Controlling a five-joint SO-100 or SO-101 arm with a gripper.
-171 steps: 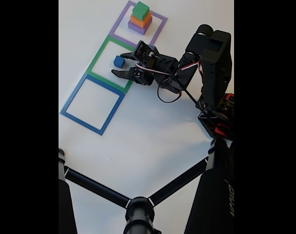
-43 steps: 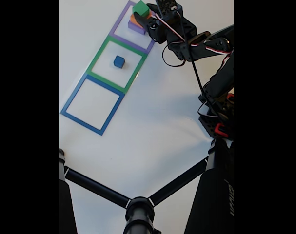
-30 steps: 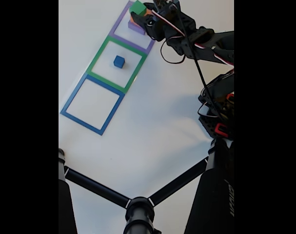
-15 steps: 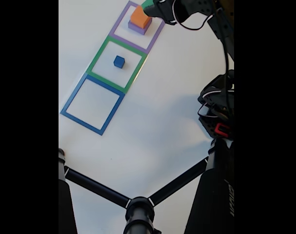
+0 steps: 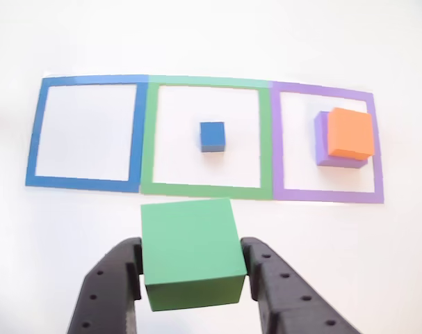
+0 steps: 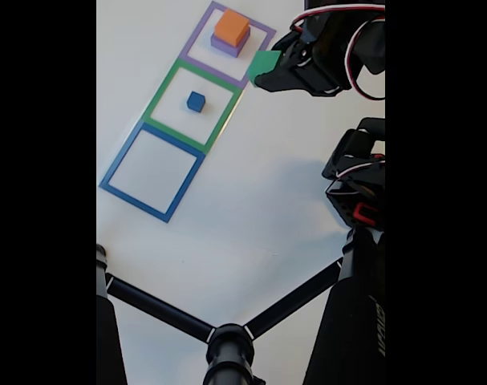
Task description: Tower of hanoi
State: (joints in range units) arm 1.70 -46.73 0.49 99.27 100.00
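My gripper [image 5: 191,275] is shut on the green block [image 5: 190,252], held in the air between its two black fingers [image 5: 110,289]. In the fixed view the green block [image 6: 265,63] hangs at the gripper's tip [image 6: 273,70], beside the purple outline. The orange block [image 5: 350,133] [image 6: 232,28] sits on the flat purple block [image 5: 323,139] [image 6: 224,46] inside the purple outline [image 5: 327,196] [image 6: 196,38]. The small blue cube [image 5: 212,136] [image 6: 196,101] rests alone in the green outline [image 5: 205,188] [image 6: 164,87].
A blue outline [image 5: 83,184] [image 6: 119,161] lies empty at the end of the row. The arm's base [image 6: 357,192] stands at the right of the fixed view. Black tripod legs [image 6: 227,337] cross the bottom of that view.
The gripper closed on the green block atop the stack, lifted it off, and has carried it away from the purple outline. The orange block is now the top of the stack.
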